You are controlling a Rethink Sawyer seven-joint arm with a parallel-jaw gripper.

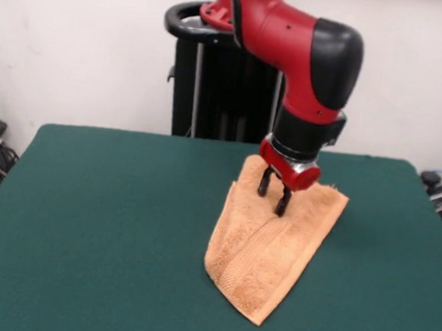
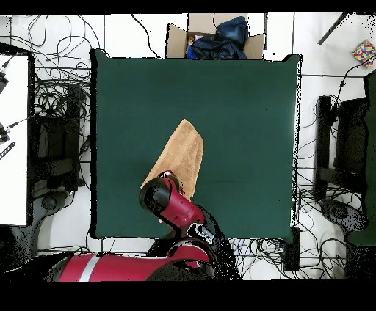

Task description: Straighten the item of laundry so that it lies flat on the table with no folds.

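Light orange terry-cloth hand towel (image 1: 270,244) folded over on itself, lying as a narrow slanted wedge on the large dark green felt-covered table (image 1: 105,225), right of the table's middle in the front view, with one corner pointing toward the near edge. Woven band visible near that lower end. Probably doubled lengthwise, hence the long crease running up the middle, so not yet flat.

Black two-fingered gripper (image 1: 274,192) on the red and black arm (image 1: 296,40) poised directly above the upper part of the towel, fingers (image 1: 283,200) pointing down and slightly parted, tips at or just touching the cloth near the crease. Nothing lifted or pinched as far as can be seen. Placement likely chosen to catch the top layer and peel it open.

In the overhead view, towel half hidden under the arm's wrist, free corner pointing away from the robot's base.
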